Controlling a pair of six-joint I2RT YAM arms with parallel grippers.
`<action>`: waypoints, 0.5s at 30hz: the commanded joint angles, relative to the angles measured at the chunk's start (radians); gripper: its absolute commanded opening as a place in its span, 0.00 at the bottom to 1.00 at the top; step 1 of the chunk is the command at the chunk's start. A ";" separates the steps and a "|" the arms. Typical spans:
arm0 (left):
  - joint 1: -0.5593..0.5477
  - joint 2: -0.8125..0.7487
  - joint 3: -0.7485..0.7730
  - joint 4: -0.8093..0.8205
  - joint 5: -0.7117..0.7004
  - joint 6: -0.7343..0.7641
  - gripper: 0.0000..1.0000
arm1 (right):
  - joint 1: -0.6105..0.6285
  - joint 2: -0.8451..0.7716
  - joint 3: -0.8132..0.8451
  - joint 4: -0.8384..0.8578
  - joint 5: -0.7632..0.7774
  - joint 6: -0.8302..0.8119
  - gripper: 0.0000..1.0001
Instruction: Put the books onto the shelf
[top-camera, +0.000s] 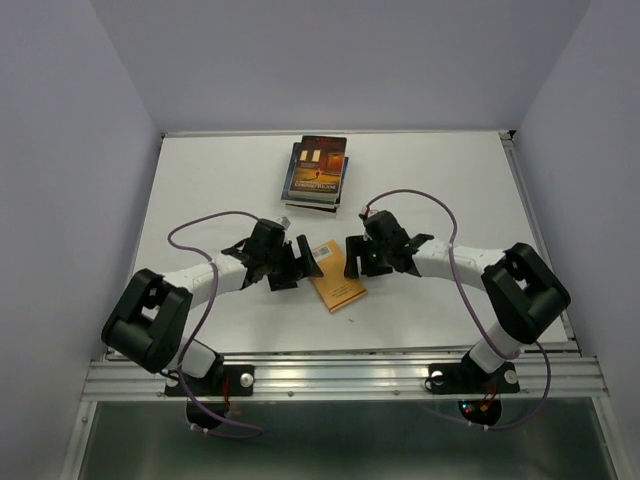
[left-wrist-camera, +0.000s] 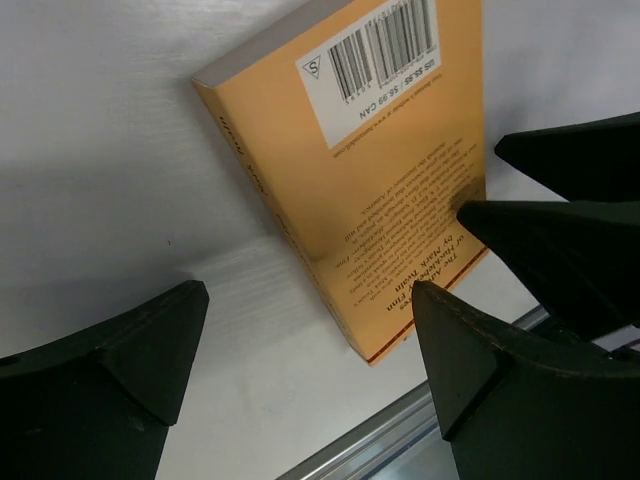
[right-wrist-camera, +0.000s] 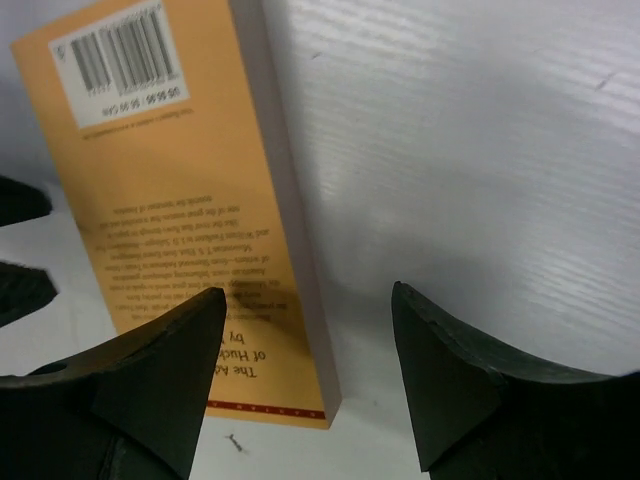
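The white table (top-camera: 200, 190) spread under both pairs of fingers and well beyond them. The left arm (top-camera: 190, 285) and the right arm (top-camera: 470, 265) reached in from their own sides, bent inward so that their fingers pointed at each other across a small gap.

Well beyond both pairs of fingers, toward the far edge, a stack of books (top-camera: 316, 172) lay flat. A dark cover with an orange glow was on top and a blue one showed under it; how many books were in the stack could not be told.

The orange book (top-camera: 338, 283) lay flat on the table by itself, back cover up, between the two pairs of fingers.

The left gripper (top-camera: 303, 258) hung low at the book's spine side, its fingers spread wide and holding nothing. In the left wrist view one finger (left-wrist-camera: 480, 370) overlapped the book's near corner, but whether it touched could not be told.

The right gripper (top-camera: 356, 257) stood at the page-edge side, its fingers apart and gripping nothing. In its wrist view one finger (right-wrist-camera: 150, 370) sat over the cover and the other (right-wrist-camera: 470, 370) over bare table.

A white barcode label (left-wrist-camera: 375, 50) sat at the end of the cover farthest from the fingers.
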 joint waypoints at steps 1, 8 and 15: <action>-0.039 0.052 -0.014 0.074 0.028 -0.029 0.95 | 0.002 0.011 -0.024 -0.009 -0.186 -0.024 0.72; -0.128 0.196 0.010 0.198 0.141 -0.050 0.95 | 0.002 0.039 -0.086 -0.007 -0.264 0.013 0.51; -0.131 0.157 -0.026 0.443 0.281 -0.121 0.93 | 0.002 0.057 -0.112 0.008 -0.325 0.017 0.37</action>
